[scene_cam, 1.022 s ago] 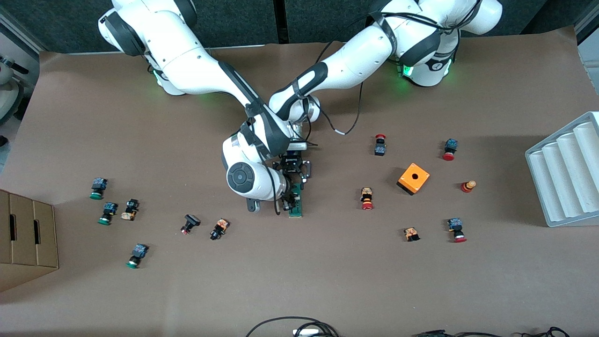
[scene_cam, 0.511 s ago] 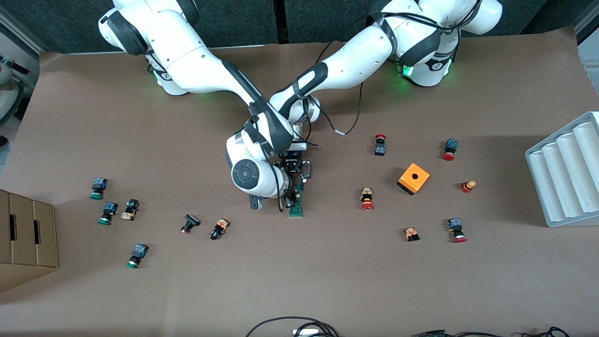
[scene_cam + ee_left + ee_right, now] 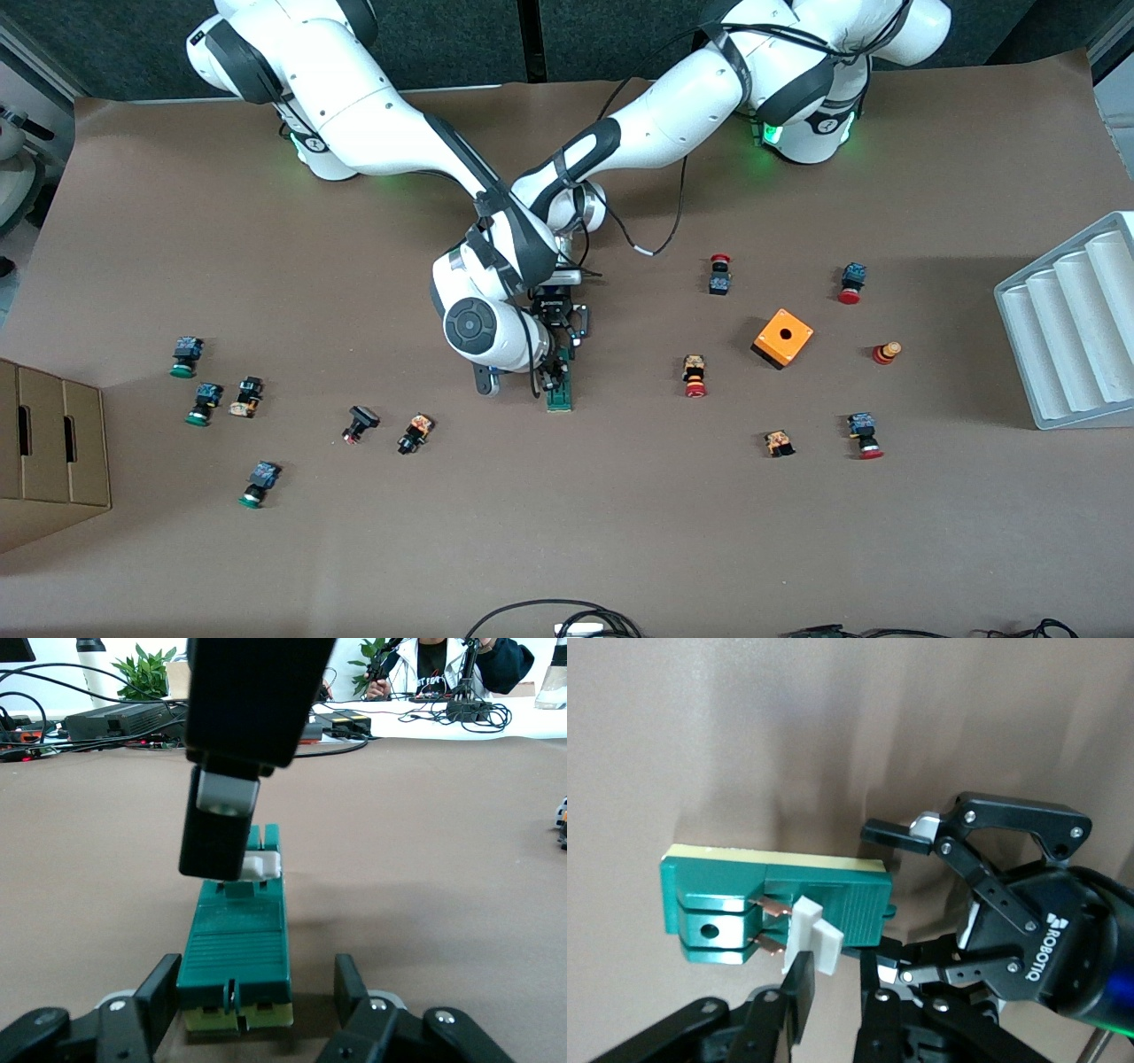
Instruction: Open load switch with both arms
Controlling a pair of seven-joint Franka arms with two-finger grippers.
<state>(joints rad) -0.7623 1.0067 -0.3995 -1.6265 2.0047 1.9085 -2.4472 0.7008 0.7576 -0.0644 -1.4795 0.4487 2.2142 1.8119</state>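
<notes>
The load switch (image 3: 560, 393) lies flat near the middle of the worktop (image 3: 620, 532), with both arms meeting over it. The left claw (image 3: 250, 992) stands at the switch's end away from the front camera, with its 2 fingers (image 3: 159, 992) open on either side of the green body, not gripping it. The right claw (image 3: 828, 992) is above the white end piece (image 3: 815, 939), its fingers (image 3: 799, 988) closed narrow with the piece's edge between the tips, and copper contacts (image 3: 772, 923) are visible just beside the piece.
</notes>
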